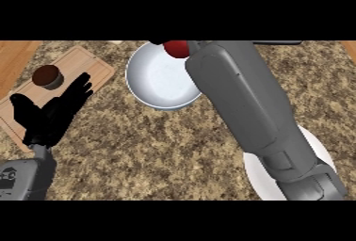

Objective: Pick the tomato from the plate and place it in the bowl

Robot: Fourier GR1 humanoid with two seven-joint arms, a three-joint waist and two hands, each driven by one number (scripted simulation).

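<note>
The red tomato [176, 48] shows at the end of my right forearm, above the far rim of the white bowl [161, 80]. Only a sliver of my right hand [157, 42] is visible, black and curled beside the tomato; the wrist hides the rest. The white plate [321, 153] lies at the lower right, mostly covered by that forearm. My left hand [52, 113] rests open at the left, fingers up, over a wooden board.
A wooden cutting board [99, 66] lies at the left with a small dark brown round cup [47, 76] on it. The speckled brown counter [160, 150] runs between the board and the plate.
</note>
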